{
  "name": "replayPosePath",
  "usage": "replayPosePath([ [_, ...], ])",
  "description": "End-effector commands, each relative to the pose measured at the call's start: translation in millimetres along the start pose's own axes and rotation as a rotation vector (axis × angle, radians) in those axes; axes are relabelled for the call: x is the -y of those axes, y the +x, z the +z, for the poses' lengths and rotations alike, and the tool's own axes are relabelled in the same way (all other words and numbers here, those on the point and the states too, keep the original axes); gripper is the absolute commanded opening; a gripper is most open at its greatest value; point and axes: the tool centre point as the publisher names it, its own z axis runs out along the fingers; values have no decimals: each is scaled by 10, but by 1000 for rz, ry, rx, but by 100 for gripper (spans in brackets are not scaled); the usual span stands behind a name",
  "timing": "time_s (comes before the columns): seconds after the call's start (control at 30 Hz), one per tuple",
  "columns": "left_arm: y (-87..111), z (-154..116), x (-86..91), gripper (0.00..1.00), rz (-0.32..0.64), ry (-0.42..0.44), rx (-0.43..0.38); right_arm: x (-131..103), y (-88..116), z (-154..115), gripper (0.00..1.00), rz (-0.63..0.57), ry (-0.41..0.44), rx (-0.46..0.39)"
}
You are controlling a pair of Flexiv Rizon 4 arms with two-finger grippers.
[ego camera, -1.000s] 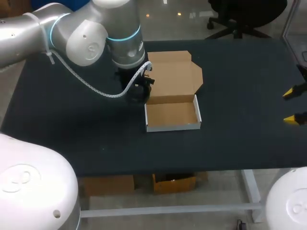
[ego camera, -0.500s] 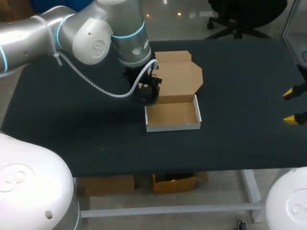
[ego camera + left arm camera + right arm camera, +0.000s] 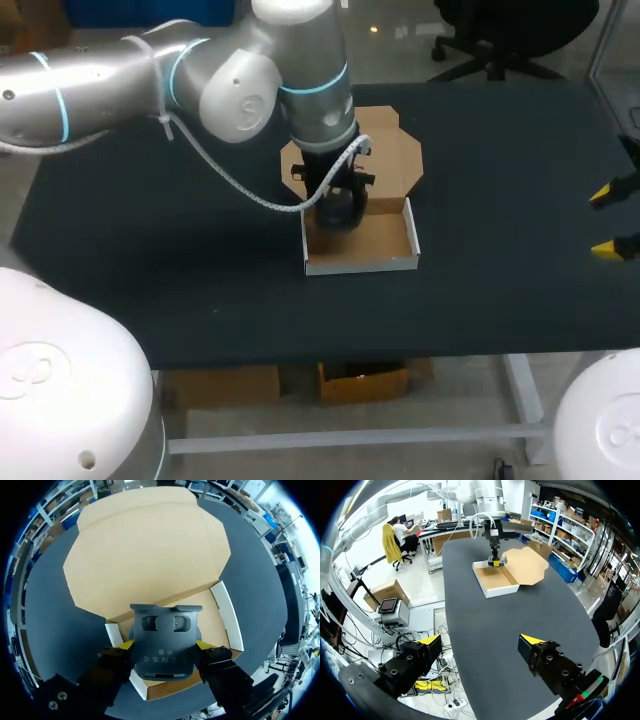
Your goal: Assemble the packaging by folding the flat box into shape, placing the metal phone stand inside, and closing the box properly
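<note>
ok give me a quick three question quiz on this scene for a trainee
1. True or false: the left gripper is shut on the stand.
2. Where is the stand relative to the box? A: under it. B: held over its open tray. C: lying beside it.
3. Fill in: the right gripper holds nothing and its fingers are ____.

Key: 1 true. 2 B. 3 open.
</note>
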Motion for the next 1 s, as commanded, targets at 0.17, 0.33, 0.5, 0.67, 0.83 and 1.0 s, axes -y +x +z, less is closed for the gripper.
replayPosePath([
  [0.17, 186, 166, -39, 0, -2, -8, 12, 7, 0, -14, 100, -1, -4, -2],
  [0.33, 276, 255, -93, 0, 8, -15, 20, 7, 0, -14, 100, -1, -4, -2],
  [0.5, 320, 351, -91, 0, 19, -24, 35, 7, 0, -14, 100, -1, -4, -2],
  [0.67, 356, 376, -106, 0, 36, -28, 41, 7, 0, -14, 100, -1, -4, -2],
  [0.83, 380, 398, -127, 0, 54, -29, 50, 7, 0, -14, 100, -1, -4, -2],
  [1.0, 350, 433, -146, 0, 55, -38, 55, 7, 0, -14, 100, -1, -4, -2],
])
